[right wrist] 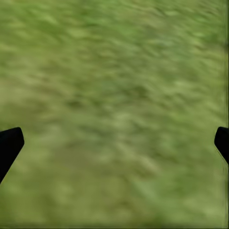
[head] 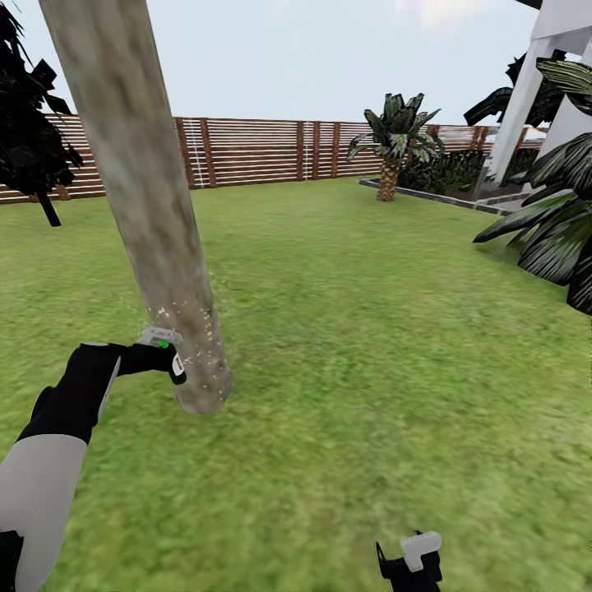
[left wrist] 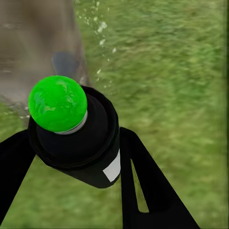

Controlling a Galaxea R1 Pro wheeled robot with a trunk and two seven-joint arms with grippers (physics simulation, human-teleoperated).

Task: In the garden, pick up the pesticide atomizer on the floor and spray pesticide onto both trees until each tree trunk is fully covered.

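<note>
Both fingers (left wrist: 143, 191) of the left gripper (left wrist: 71, 157) clamp the atomizer (left wrist: 76, 138), nozzle toward the speckled trunk (head: 164, 247); right gripper (right wrist: 114, 143) spread wide.

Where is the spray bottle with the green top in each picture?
Head view: pesticide atomizer at lower left, held by the left gripper against the tree trunk.
Left wrist view: atomizer at centre-left, green cap up.
Right wrist view: not in it, just lawn.
Shared landmark: the trunk.
</note>
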